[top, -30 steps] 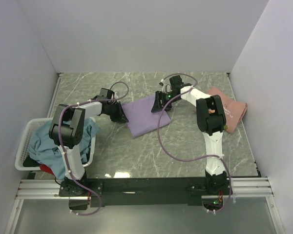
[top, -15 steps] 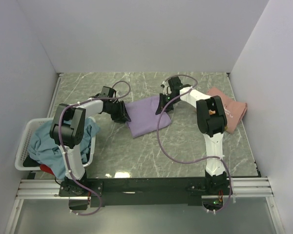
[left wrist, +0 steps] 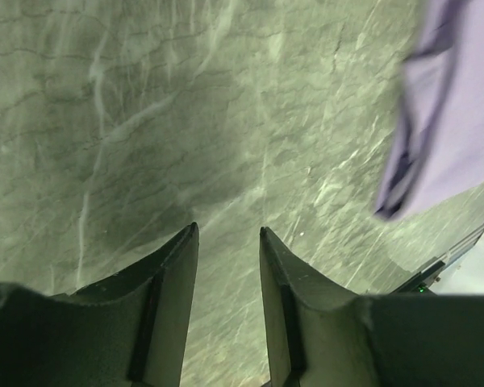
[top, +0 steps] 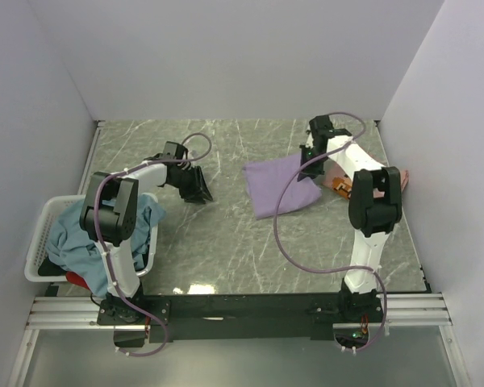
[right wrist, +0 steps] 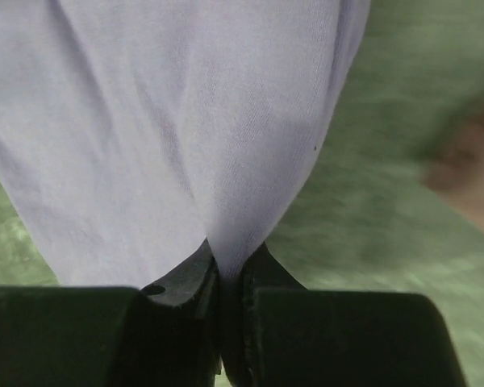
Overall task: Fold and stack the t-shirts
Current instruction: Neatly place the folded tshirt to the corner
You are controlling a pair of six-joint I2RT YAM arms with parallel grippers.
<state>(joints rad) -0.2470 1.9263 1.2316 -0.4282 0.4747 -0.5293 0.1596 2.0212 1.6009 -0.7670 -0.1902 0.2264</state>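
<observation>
The folded lavender-purple t-shirt (top: 281, 185) lies right of the table's middle; its edge shows in the left wrist view (left wrist: 448, 105) and fills the right wrist view (right wrist: 177, 121). My right gripper (top: 310, 165) is shut on its right edge (right wrist: 234, 242). The salmon-pink t-shirt (top: 345, 187) lies at the right, mostly hidden behind my right arm. My left gripper (top: 200, 192) is open and empty (left wrist: 228, 242) over bare table, left of the lavender shirt. The teal-blue t-shirt (top: 85, 234) is heaped in the basket, with a bit of the red t-shirt (top: 77, 280) under it.
The white slatted basket (top: 42, 234) stands at the left table edge beside my left arm. White walls close in the green marbled table (top: 242, 242) at the back and both sides. Purple cables loop off both arms.
My right gripper has dragged the lavender shirt to the right, up to the salmon-pink one. My left gripper has let go of the shirt and stays where it was, now open.
</observation>
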